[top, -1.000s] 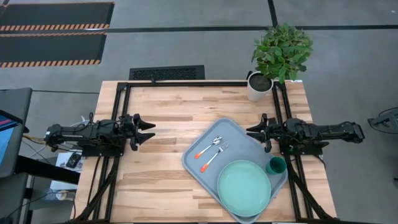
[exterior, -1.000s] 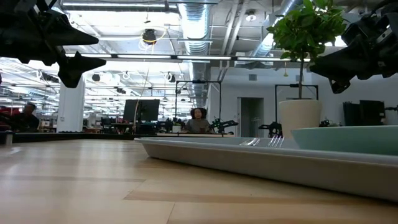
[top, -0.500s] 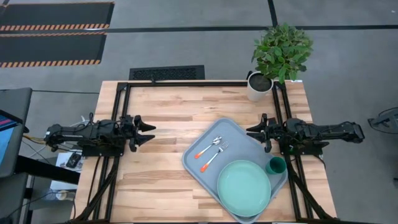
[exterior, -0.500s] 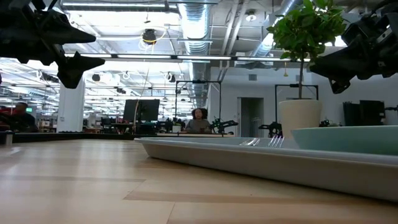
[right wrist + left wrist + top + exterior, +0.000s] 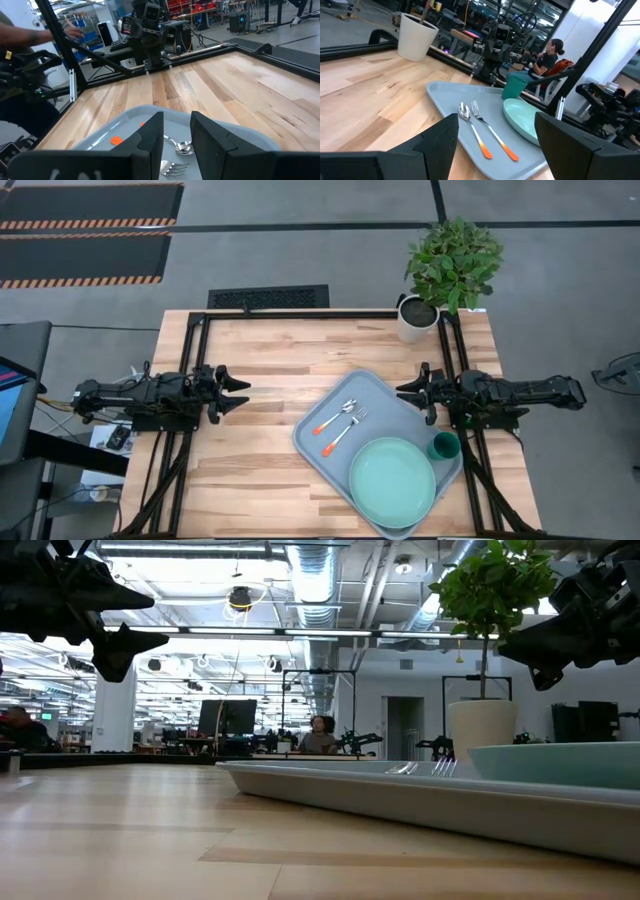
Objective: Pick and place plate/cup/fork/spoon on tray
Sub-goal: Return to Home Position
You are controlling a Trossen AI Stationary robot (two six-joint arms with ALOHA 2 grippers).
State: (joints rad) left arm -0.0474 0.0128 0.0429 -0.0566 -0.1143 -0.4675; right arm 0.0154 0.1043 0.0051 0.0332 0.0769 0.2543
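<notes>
while left arm (image 5: 150, 398) and right arm (image 5: 510, 393) hover, tray (image 5: 385, 405) holds plate (image 5: 392, 482).

Both arms are matte black all over, built from chunky jointed segments: left arm (image 5: 150, 395), right arm (image 5: 515, 392). The fingers (image 5: 437, 145) are dark, angular, flat-faced wedges. Looks like thin loose cables (image 5: 52, 406) by the left base, hard to tell though.
</notes>
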